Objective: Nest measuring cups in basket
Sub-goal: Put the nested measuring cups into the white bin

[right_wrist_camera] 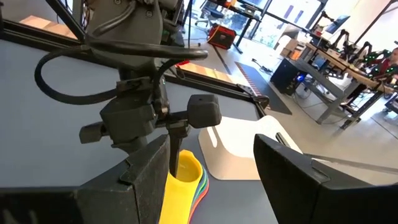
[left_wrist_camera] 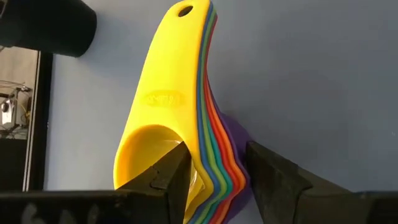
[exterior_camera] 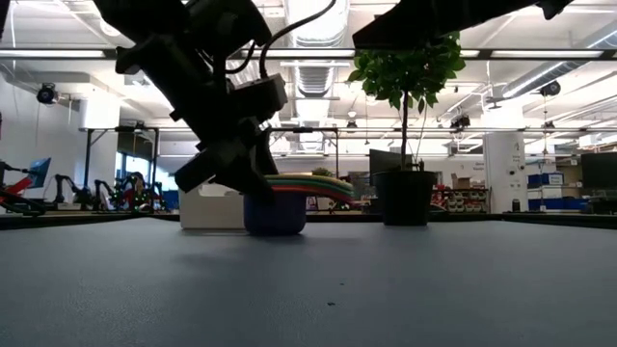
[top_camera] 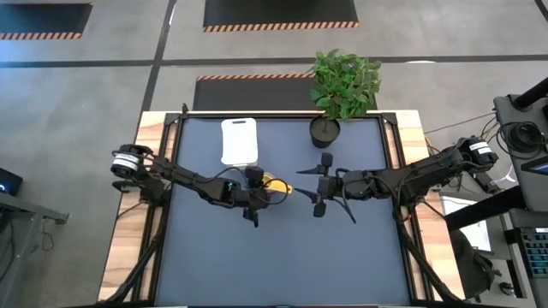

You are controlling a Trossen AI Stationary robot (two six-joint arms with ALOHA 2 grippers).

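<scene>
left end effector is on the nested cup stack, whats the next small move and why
Probably close a little firmer, then lift. The left end effector straddles the wall of the nested measuring cups, one finger inside the yellow cup, one outside, and the stack sits on the mat beside the basket, not in it. The right end effector waits open nearby.

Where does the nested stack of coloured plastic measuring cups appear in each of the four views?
High view: nested stack of coloured plastic measuring cups, centre, below white rectangular plastic basket.
Low view: centre-left, before basket.
Left wrist view: centre.
Right wrist view: bottom centre.
Shared landmark: the basket, in all but the left wrist view.
</scene>
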